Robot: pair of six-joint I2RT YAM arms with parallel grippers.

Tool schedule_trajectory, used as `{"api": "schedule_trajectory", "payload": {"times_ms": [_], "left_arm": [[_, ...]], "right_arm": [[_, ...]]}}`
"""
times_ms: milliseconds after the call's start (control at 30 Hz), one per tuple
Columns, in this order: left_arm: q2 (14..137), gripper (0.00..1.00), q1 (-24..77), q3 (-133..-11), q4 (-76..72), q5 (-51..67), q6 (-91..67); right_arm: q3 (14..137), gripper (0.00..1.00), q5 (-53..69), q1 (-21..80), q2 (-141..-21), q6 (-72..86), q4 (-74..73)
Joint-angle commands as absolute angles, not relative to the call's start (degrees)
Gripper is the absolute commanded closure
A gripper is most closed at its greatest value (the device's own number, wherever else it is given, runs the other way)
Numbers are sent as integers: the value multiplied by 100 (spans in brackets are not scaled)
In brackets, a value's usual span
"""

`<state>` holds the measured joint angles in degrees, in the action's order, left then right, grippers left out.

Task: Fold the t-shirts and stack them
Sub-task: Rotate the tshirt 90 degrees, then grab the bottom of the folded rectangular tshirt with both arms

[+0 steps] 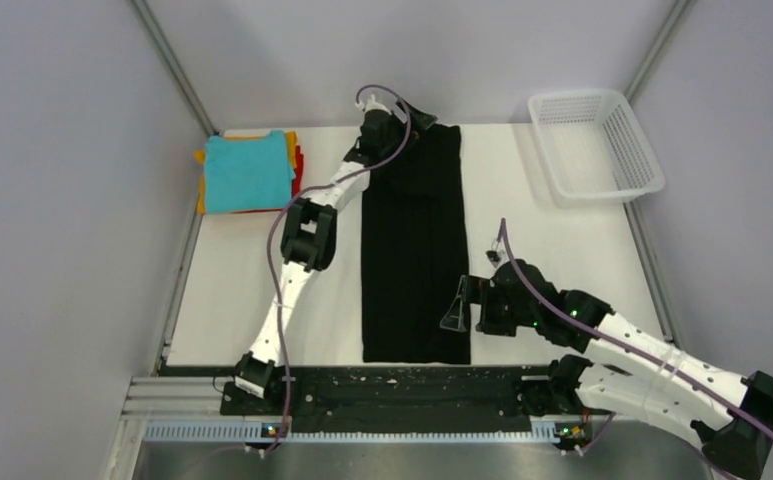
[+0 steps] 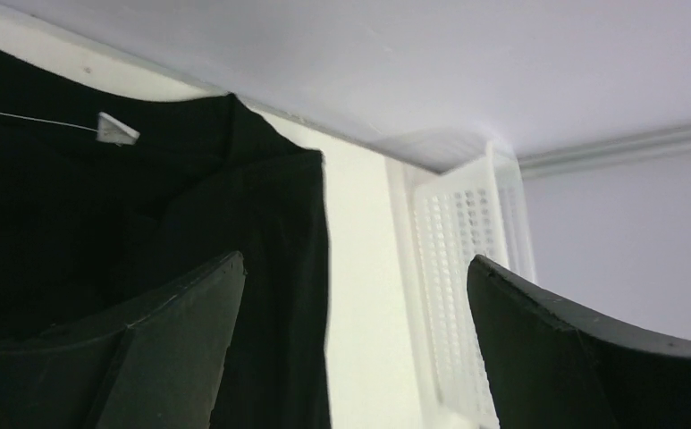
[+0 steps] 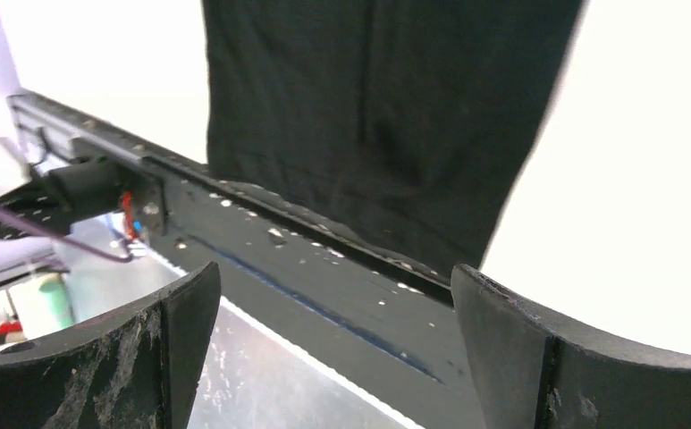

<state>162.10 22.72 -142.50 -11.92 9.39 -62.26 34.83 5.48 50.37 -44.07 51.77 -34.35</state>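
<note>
The black t-shirt (image 1: 414, 250) lies as a long narrow strip down the middle of the white table (image 1: 562, 250), sides folded in, collar at the far end. It also shows in the left wrist view (image 2: 127, 214), with a white tag at its collar, and in the right wrist view (image 3: 386, 116). My left gripper (image 1: 415, 116) is open and empty above the collar end. My right gripper (image 1: 457, 310) is open and empty beside the shirt's right edge near the hem. A stack of folded shirts stands at the far left, teal (image 1: 247, 170) on top, orange-yellow (image 1: 200, 190) and red (image 1: 298, 165) edges under it.
A white mesh basket (image 1: 594, 145) stands at the table's far right corner and shows in the left wrist view (image 2: 467, 268). A black rail (image 1: 392, 385) with the arm bases runs along the near edge. Grey walls close in the sides.
</note>
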Motion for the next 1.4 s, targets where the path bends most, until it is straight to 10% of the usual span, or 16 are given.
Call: {"api": "schedule_trajectory", "payload": {"times_ms": [0, 167, 300, 600, 1367], "left_arm": [[13644, 1, 2257, -13121, -1145, 2008, -5388], [11040, 1, 2493, -10493, -170, 2566, -4413], [8740, 1, 3004, -7974, 1297, 227, -3796], [4887, 1, 3936, -3236, 2225, -250, -5569], [4587, 36, 4923, -1670, 2126, 934, -6710]], "right_arm": [[3513, 1, 38, 4918, -4661, 5301, -4203], [3467, 5, -35, 4883, -5211, 5350, -4233], [3304, 13, -35, 4868, -5417, 5275, -3858], [2709, 31, 515, 4914, -5812, 5237, -3109], [1908, 89, 772, 4957, -5637, 5610, -2561]]}}
